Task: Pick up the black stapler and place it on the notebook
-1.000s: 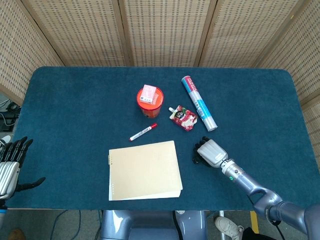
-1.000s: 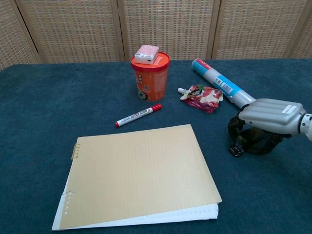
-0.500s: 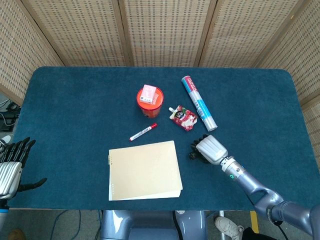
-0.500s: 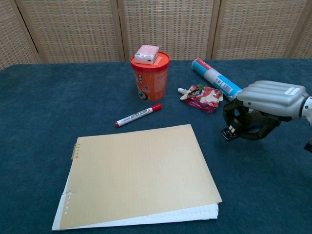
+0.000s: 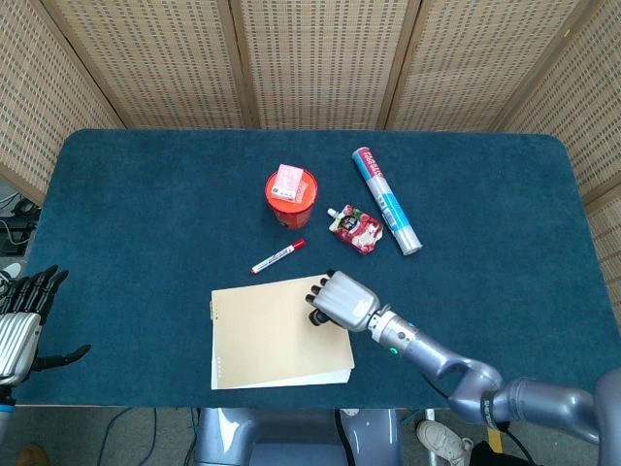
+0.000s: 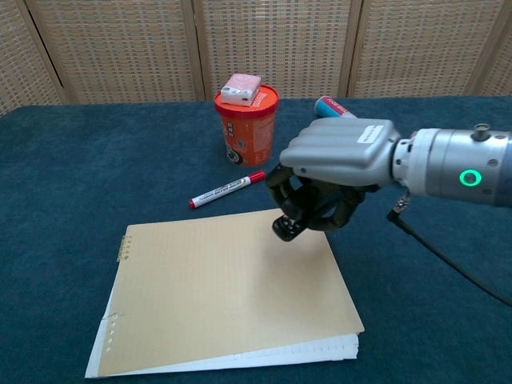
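1. Since a second ago my right hand (image 6: 336, 172) has carried the stapler (image 6: 292, 222) leftward from the bare cloth beside the pouch (image 5: 355, 229) to the right part of the notebook (image 6: 216, 296). The chest view shows it clear of the cover. The left hand (image 5: 17, 325) has stayed at the table's (image 5: 146, 194) left edge, fingers apart and empty.
2. My right hand's fingers curl under the palm, clamped around the stapler, which hangs low with one end poking down toward the page.
3. Risk: most of the stapler is hidden under the palm, so I cannot tell how secure the hold is. It could slip and land tilted.
4. Risk: letting go from this height, it may bounce or skid off the near right edge.
5. Risk: lowering too hard could push the top sheets. They are already fanned at the bottom corner.
6. Risk: spreading the fingers may drag the stapler sideways if one catches it.
7. Marker (image 6: 226, 189) and cup (image 6: 245, 124) sit near, behind the notebook. I judge an overshoot that way unlikely.
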Action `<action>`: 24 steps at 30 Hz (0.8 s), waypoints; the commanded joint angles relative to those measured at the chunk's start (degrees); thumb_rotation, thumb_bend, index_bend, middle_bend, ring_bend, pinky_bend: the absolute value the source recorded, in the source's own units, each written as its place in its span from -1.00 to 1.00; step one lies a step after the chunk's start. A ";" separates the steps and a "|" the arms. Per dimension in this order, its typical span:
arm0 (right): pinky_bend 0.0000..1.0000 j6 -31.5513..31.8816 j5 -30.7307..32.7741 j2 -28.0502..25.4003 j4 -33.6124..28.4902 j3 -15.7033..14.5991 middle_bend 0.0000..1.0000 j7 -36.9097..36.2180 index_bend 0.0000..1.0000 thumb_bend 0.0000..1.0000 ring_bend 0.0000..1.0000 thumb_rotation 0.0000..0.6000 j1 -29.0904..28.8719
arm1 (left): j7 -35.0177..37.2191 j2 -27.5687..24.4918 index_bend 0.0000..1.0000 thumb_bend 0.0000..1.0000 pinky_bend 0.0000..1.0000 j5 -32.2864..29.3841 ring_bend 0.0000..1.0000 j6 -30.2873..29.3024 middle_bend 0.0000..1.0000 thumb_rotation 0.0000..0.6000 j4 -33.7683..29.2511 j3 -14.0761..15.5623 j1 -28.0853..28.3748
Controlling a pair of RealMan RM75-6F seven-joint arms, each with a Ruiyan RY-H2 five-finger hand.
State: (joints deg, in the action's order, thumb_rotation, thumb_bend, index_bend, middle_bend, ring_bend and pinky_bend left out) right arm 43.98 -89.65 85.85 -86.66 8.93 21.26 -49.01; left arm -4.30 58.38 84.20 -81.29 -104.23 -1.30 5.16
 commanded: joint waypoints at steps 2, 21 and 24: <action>0.00 -5.06 6.27 7.11 0.61 1.77 0.26 9.75 0.27 0.08 0.10 1.00 -4.60 | 0.63 -0.21 -1.00 -1.00 -1.00 -0.26 -1.00 0.42 -1.00 1.00 0.13 0.01 0.18; -1.00 -3.55 17.25 14.11 -0.78 0.06 -1.00 19.49 -1.00 -1.00 -1.00 1.00 -7.16 | 1.95 -0.36 -1.00 -1.00 -1.00 -0.97 -1.00 2.74 -1.00 1.00 0.70 0.41 1.26; -1.00 -1.13 16.47 11.71 -3.72 -0.18 -1.00 20.41 -1.00 -1.00 -1.00 1.00 -6.59 | 1.77 -0.36 -1.00 -1.00 -1.00 -0.96 -1.00 2.55 -1.00 1.00 0.39 0.43 1.22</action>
State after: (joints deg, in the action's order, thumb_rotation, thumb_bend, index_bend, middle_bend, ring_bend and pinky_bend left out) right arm 40.93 -72.57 99.48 -88.22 8.89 41.10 -56.12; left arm -2.49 58.02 83.22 -78.68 -103.79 -0.87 6.40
